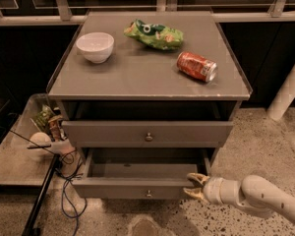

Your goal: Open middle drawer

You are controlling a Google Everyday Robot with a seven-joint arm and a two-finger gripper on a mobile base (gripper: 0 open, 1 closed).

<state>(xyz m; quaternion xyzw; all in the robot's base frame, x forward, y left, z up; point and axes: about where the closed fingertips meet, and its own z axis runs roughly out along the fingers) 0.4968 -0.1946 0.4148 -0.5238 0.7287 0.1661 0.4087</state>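
The middle drawer (pixel 137 187) is a grey front with a small round metal knob (pixel 148 193). It stands pulled out, and its shallow grey box (pixel 147 170) shows empty. My gripper (pixel 195 186) is at the right end of this drawer front, level with it. Its two yellowish fingertips (pixel 197 177) are spread apart, one at the front's top edge and one lower. I cannot tell if they touch the front. The white arm reaches in from the lower right.
Above it is another grey drawer front (pixel 148 132) with a knob. On the cabinet top (pixel 137 73) are a white bowl (pixel 95 46), a green chip bag (pixel 153 34) and a red can (pixel 196 66) on its side. A tray with clutter (pixel 44 132) and cables (pixel 66 191) are at left.
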